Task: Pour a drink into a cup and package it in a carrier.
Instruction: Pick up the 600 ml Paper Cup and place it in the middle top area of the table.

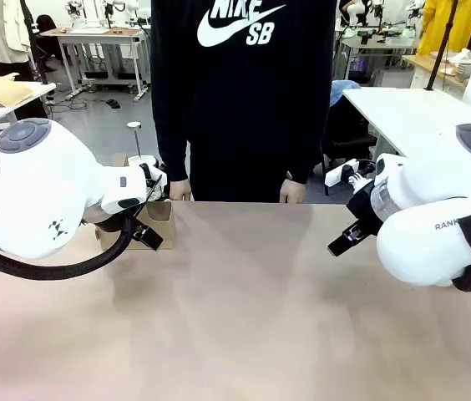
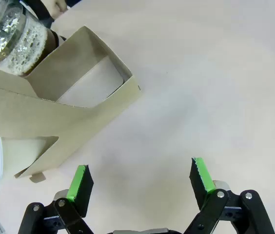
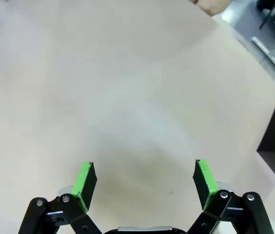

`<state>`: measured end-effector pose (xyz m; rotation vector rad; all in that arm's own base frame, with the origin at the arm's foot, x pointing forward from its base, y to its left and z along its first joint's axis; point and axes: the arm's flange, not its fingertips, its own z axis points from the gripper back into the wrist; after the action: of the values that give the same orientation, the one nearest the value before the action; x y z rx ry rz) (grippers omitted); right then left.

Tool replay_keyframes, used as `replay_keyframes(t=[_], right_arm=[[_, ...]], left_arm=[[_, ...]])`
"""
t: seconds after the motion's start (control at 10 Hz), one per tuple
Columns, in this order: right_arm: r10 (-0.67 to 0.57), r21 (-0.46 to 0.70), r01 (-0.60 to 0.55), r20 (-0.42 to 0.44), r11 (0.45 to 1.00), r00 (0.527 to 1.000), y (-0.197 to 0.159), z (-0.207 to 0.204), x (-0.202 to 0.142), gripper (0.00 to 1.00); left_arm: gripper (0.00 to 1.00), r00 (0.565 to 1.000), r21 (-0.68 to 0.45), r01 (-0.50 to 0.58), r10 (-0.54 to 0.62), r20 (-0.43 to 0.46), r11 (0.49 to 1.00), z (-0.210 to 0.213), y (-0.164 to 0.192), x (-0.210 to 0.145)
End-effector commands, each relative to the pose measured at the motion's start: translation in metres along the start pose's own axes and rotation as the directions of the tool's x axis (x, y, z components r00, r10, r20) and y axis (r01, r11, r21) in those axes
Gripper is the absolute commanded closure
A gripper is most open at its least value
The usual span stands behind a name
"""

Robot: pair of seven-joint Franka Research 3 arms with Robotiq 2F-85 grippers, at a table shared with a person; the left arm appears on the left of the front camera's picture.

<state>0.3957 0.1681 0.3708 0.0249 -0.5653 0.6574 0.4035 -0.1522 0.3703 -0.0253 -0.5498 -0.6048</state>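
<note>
L gripper (image 2: 140, 178): jaws apart, empty, over table (image 2: 215, 73).
R gripper (image 3: 145, 180): jaws apart, empty.
Carrier (image 2: 79, 114): 10 o'clock of L gripper.
Jug (image 2: 10, 39): 11 o'clock, by carrier.

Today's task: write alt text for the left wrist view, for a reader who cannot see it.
The left claw, open with green pads, hangs over the bare table, with a brown cardboard carrier at upper left, one of its compartments empty. A clear glass jug shows in the top left corner, by the carrier.
</note>
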Motion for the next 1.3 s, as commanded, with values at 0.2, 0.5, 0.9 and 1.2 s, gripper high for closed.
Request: replay_keyframes(t=[0.2, 0.5, 0.9, 1.2], right_arm=[[0.000, 0.000, 0.000, 0.000, 1.000, 1.000, 0.000, 0.000, 0.000, 0.00], [0.000, 0.000, 0.000, 0.000, 1.000, 1.000, 0.000, 0.000, 0.000, 0.00], [0.001, 0.000, -0.001, 0.000, 1.000, 1.000, 0.000, 0.000, 0.000, 0.00], [-0.045, 0.038, 0.044, 0.015, 0.998, 0.999, -0.080, 0.049, 0.059, 0.00]], left_arm=[[0.00, 1.000, 0.000, 0.000, 0.000, 0.000, 1.000, 0.000, 0.000, 0.000], [0.00, 1.000, 0.000, 0.000, 0.000, 0.000, 1.000, 0.000, 0.000, 0.000], [0.00, 1.000, 0.000, 0.000, 0.000, 0.000, 1.000, 0.000, 0.000, 0.000], [0.00, 1.000, 0.000, 0.000, 0.000, 0.000, 1.000, 0.000, 0.000, 0.000]])
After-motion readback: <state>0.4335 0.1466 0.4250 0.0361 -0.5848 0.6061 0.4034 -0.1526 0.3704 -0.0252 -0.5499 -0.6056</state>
